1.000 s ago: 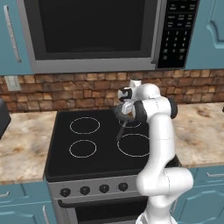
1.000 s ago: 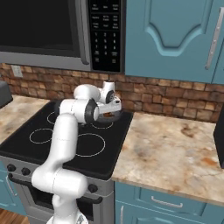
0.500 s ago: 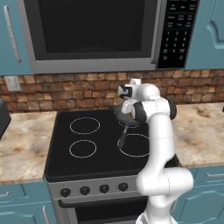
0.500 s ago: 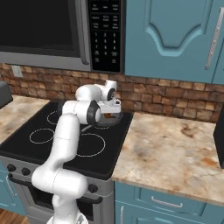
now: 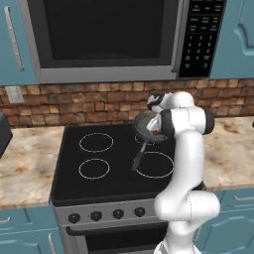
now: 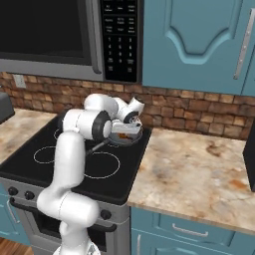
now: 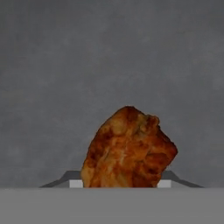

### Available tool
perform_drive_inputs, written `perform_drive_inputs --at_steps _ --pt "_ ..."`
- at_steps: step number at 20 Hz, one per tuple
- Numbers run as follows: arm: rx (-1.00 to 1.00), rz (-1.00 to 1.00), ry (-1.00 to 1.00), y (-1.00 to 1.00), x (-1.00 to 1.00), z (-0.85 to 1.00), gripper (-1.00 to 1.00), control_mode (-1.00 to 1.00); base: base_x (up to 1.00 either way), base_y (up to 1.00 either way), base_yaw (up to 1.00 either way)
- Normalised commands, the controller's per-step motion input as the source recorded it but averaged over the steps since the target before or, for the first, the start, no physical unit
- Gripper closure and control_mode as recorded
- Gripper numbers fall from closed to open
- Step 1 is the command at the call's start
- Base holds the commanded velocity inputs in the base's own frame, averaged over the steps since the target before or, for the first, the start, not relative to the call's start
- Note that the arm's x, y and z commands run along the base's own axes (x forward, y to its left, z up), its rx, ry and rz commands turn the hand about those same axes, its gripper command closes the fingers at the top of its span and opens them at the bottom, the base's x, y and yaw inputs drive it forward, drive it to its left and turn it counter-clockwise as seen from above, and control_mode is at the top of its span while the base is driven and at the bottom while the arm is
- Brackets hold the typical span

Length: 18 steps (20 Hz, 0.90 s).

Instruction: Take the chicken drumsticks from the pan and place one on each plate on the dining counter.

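Down in the pan [image 6: 124,137], my tool [image 6: 128,130] sits low over the rear right burner of the stove [image 5: 69,178]. From the hand view a chicken drumstick [image 7: 129,148] rises right at the bottom middle, between my fingertips, the tips themselves partly visible on either side of it. Cannot tell whether the jaws are pressed on the meat or merely beside it.

Drumstick: orange-brown, glossy, lumpy, against the flat dark grey pan floor [image 7: 109,57]. In the right base view a sliver of orange shows just under the tool, inside the pan's rim. In the left base view my arm and hand cover only the right part of the pan; a bit of orange peeks at its edge [image 5: 155,132].

Pan handle [image 5: 138,158]: long, thin, dark, running forward and left across the black cooktop, over the front right ring mark.

Beyond: stone counter [image 6: 199,169] to the right of the stove, brick backsplash [image 5: 74,106] behind, microwave [image 5: 109,39] above, teal cabinets [image 6: 194,40].
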Motion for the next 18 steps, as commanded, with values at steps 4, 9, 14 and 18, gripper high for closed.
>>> perform_drive_inputs --at_steps 4,9,14,18 --pt "0.24 0.05 -0.28 0.00 -0.79 0.74 1.00 -1.00 0.00 0.00 0.00" --pt "0.22 0.03 -0.33 -0.05 -0.49 1.00 1.00 -1.00 0.00 0.00 0.00" --pt "0.24 0.00 -0.30 -0.16 -0.90 0.87 1.00 -1.00 0.00 0.00 0.00" --pt "0.17 0.01 -0.16 -0.01 -1.00 0.75 1.00 -1.00 0.00 0.00 0.00"
